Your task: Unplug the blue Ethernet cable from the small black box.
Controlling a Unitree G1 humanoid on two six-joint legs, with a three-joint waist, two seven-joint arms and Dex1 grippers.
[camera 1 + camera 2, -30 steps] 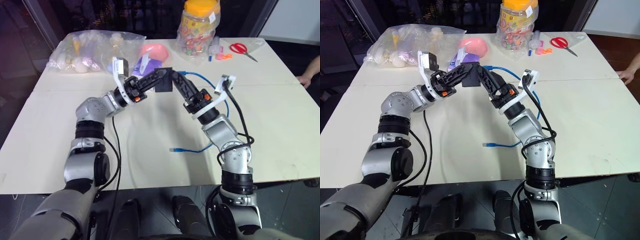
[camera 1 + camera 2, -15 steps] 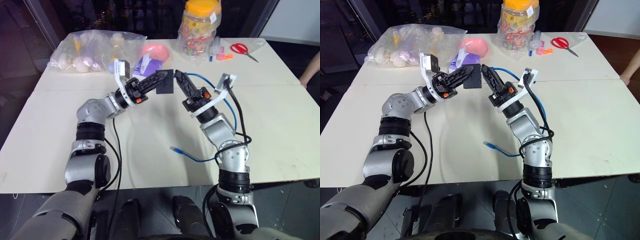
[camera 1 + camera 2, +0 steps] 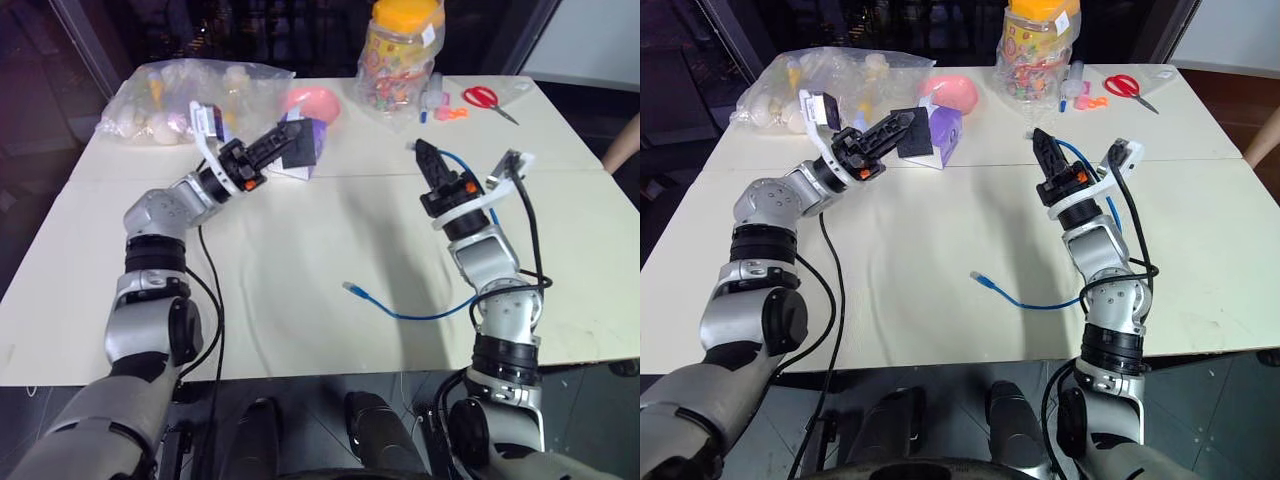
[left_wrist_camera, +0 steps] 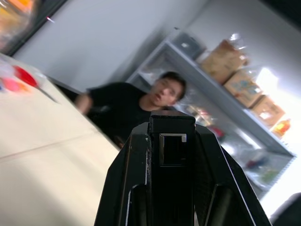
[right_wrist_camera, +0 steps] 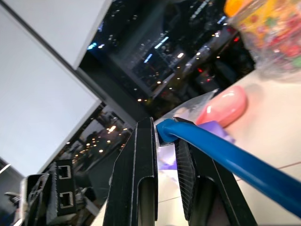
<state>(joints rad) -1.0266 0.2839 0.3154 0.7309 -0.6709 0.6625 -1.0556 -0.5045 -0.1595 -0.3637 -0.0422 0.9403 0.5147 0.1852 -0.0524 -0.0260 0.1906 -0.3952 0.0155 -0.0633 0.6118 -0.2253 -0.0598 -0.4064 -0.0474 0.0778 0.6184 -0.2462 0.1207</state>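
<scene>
My left gripper [image 3: 287, 137] is shut on the small black box [image 3: 297, 150] and holds it above the back left of the table. The left wrist view shows the box [image 4: 172, 141] between the fingers with an empty port facing out. Further right, apart from the box, my right gripper [image 3: 420, 150] is shut on one plug end of the blue Ethernet cable [image 5: 211, 153]. The cable [image 3: 430, 315] loops behind my right arm and down onto the table. Its other plug [image 3: 351, 289] lies loose in the table's middle.
A purple tissue box [image 3: 945, 135] stands just behind the black box. Along the back are a clear bag of items [image 3: 170, 95], a pink bowl [image 3: 312, 100], a candy jar [image 3: 400, 50] and red scissors [image 3: 485, 97]. A person's hand [image 3: 625, 150] is at the right edge.
The grippers met at the black box; now they are apart. The right gripper shut on the cable's plug and drew it right, out of the box. The left swung left with the box.
</scene>
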